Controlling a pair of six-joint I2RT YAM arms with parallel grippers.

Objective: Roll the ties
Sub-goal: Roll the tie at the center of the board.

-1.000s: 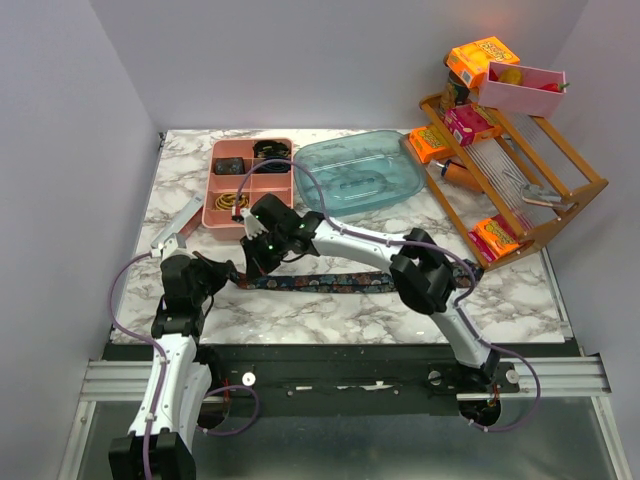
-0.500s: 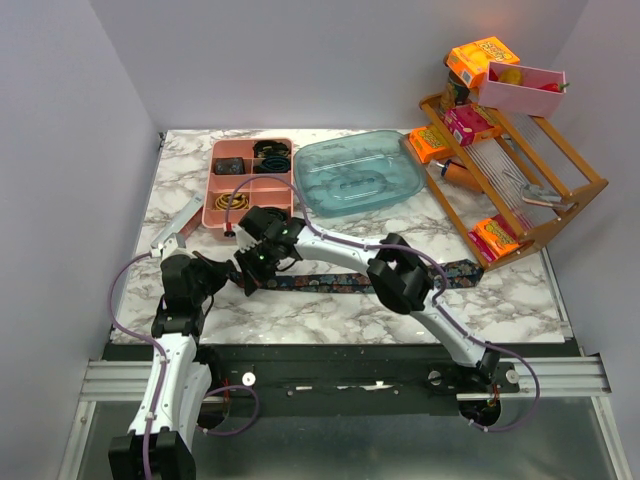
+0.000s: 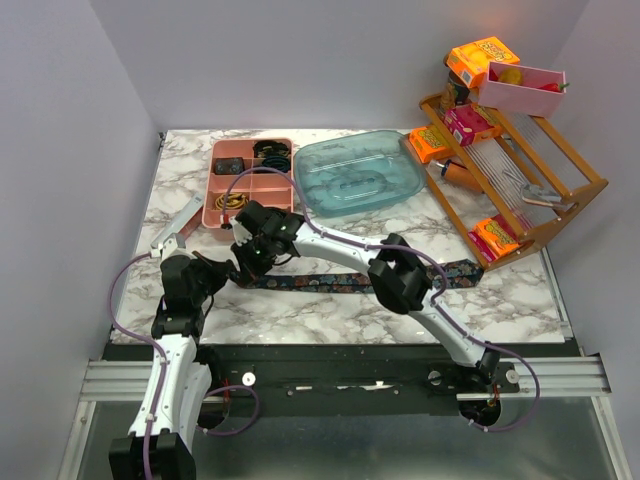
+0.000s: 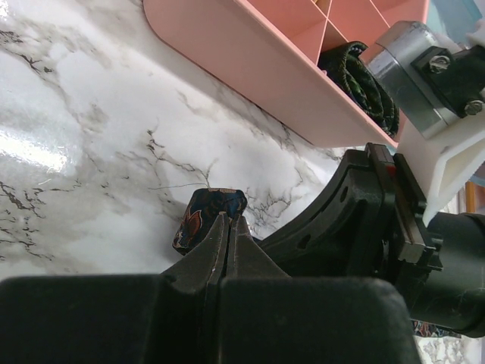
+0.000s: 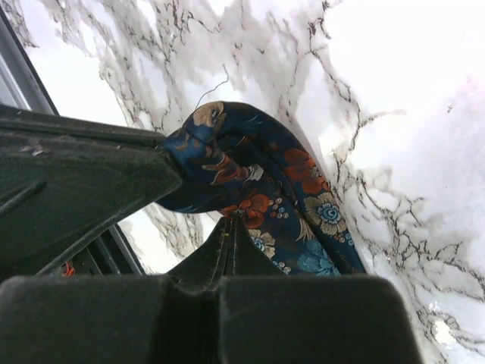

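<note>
Tie (image 3: 330,281) lies flat across the table (image 3: 520,300), its left end curled over and pinched by the closed left gripper (image 4: 226,227), while the closed right gripper (image 5: 229,224) presses the fold, likely starting the roll.

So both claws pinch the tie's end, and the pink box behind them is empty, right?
Not empty: the top view shows the pink box holding dark rolls. Only the left gripper pinches the tie at its end.
</note>
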